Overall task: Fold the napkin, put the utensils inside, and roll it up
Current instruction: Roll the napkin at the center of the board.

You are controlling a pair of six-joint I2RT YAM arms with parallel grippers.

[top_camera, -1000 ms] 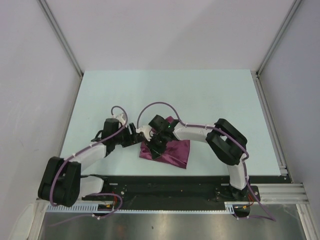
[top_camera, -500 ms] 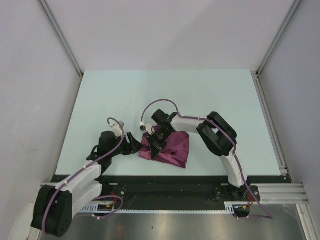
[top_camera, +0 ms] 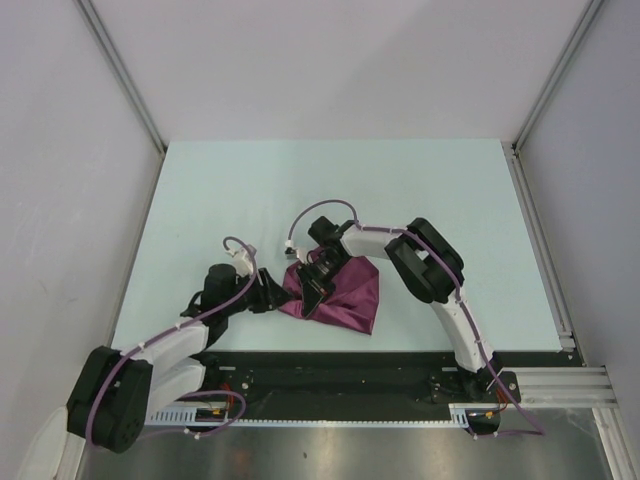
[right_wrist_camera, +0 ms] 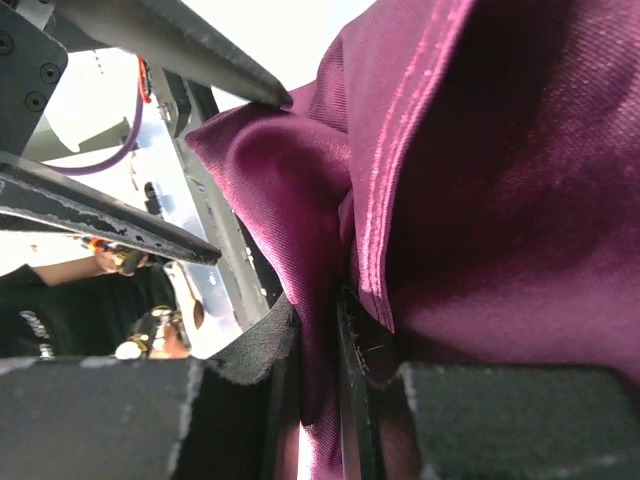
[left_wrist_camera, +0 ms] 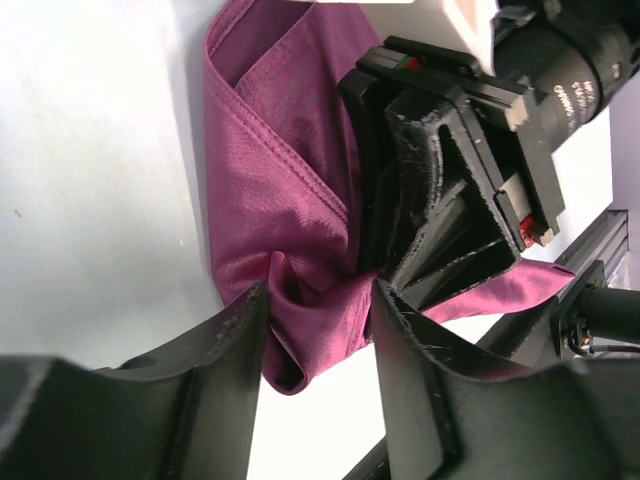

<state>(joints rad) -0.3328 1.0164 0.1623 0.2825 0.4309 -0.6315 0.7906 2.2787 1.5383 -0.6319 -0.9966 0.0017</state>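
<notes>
The plum napkin (top_camera: 348, 298) lies bunched near the table's front edge. My right gripper (top_camera: 313, 283) is shut on a fold at its left side; in the right wrist view the cloth (right_wrist_camera: 500, 180) is pinched between the jaws (right_wrist_camera: 320, 335). My left gripper (top_camera: 272, 294) is open at the napkin's left corner. In the left wrist view that corner (left_wrist_camera: 270, 180) pokes between its spread fingers (left_wrist_camera: 318, 310), and the right gripper's black body (left_wrist_camera: 440, 200) sits just beyond. The orange spoon is not in view.
The pale table (top_camera: 330, 190) extends behind the napkin. The black base rail (top_camera: 340, 375) runs along the near edge. Grey walls and frame posts (top_camera: 120, 75) enclose the sides.
My left gripper has moved down and right to the napkin's left corner. The right arm's elbow has swung left while its gripper stays on the cloth.
</notes>
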